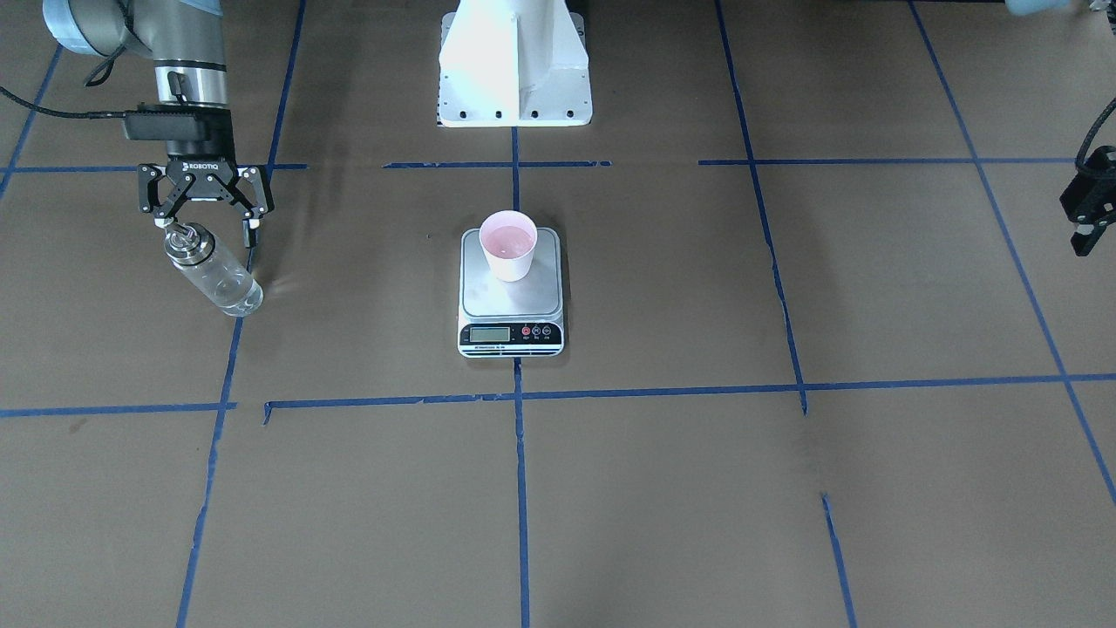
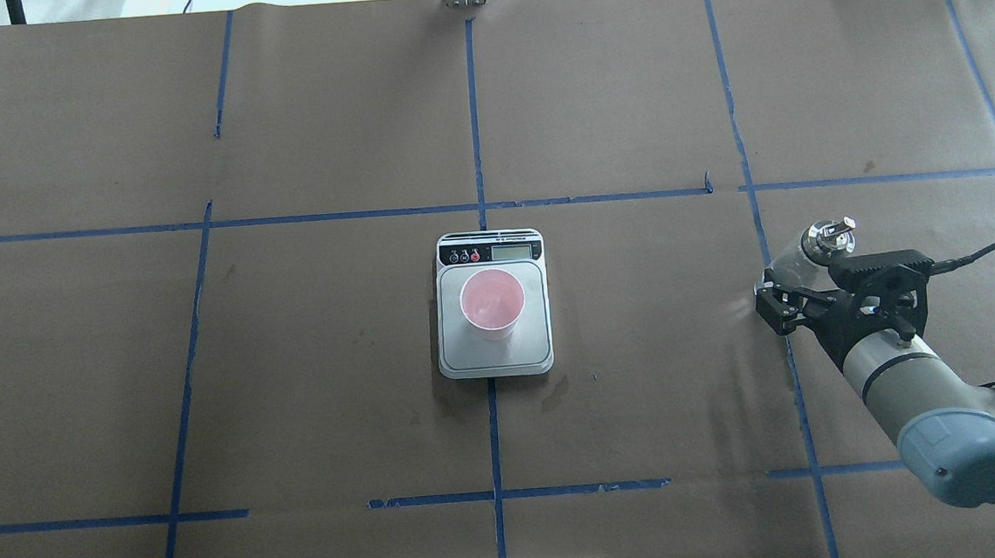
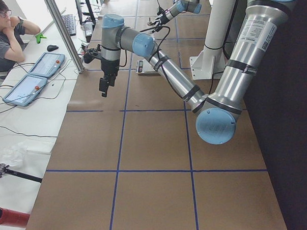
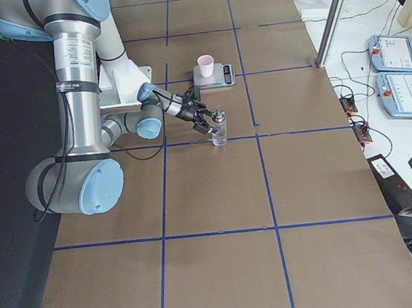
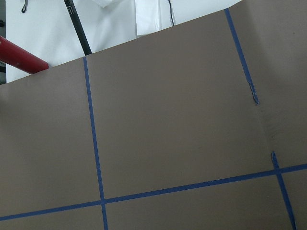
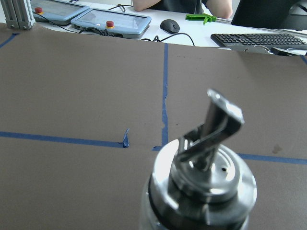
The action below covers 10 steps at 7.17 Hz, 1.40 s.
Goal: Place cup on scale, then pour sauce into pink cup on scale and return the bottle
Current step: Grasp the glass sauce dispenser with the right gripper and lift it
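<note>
Front-facing view: my R gripper (image 1: 206,232) has jaws apart either side of bottle (image 1: 215,275) top. Cup (image 1: 509,245) sits on scale (image 1: 511,296). L gripper (image 1: 1085,228) at frame edge, can't tell state.

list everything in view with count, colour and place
table: 1, brown with blue tape lines
scale: 1, grey platform and white body, table centre
cup: 1, pale pink, upright on the scale
bottle: 1, clear glass with metal spout, upright on the table, robot's right side
tablets: 2, blue-grey, side desk
person: 1, grey shirt, seated at side desk
right gripper: 1, black, open, either side of the bottle's top
left gripper: 1, black, above the table, jaws unclear
</note>
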Each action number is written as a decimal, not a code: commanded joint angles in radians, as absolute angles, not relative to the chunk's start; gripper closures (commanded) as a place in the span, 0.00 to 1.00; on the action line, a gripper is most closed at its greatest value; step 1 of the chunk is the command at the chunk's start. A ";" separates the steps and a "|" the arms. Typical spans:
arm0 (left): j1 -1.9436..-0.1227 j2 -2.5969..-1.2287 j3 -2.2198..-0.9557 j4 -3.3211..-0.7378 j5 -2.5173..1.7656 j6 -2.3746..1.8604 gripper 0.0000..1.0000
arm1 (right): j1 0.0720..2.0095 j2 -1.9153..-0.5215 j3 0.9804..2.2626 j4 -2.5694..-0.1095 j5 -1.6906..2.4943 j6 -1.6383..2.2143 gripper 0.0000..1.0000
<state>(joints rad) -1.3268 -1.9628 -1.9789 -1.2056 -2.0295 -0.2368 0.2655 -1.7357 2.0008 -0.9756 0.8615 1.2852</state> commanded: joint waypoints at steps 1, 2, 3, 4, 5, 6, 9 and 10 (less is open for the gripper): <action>-1.330 -1.971 -1.961 -1.206 -2.029 -0.236 0.00 | 0.265 -1.703 1.944 -0.974 0.841 1.276 0.00; -1.330 -1.971 -1.959 -1.209 -2.029 -0.235 0.00 | 0.265 -1.694 1.933 -0.974 0.839 1.275 0.00; -1.330 -1.973 -1.957 -1.209 -2.029 -0.236 0.00 | 0.265 -1.692 1.918 -0.973 0.839 1.276 0.00; -1.330 -1.976 -1.951 -1.209 -2.029 -0.236 0.00 | 0.267 -1.674 1.904 -0.973 0.839 1.275 0.00; -1.328 -1.977 -1.951 -1.209 -2.029 -0.236 0.00 | 0.268 -1.674 1.901 -0.973 0.841 1.272 0.00; -1.328 -1.977 -1.951 -1.209 -2.029 -0.236 0.00 | 0.268 -1.674 1.901 -0.973 0.841 1.270 0.01; -1.328 -1.989 -1.947 -1.209 -2.019 -0.251 0.00 | 0.293 -1.677 1.902 -0.971 0.844 1.250 0.86; -1.328 -1.988 -1.944 -1.209 -2.013 -0.252 0.00 | 0.293 -1.677 1.910 -0.966 0.844 1.246 1.00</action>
<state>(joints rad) -1.3284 -1.9854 -1.9456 -1.2088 -2.0212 -0.2468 0.2888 -1.6760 1.9031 -0.9701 0.8439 1.2552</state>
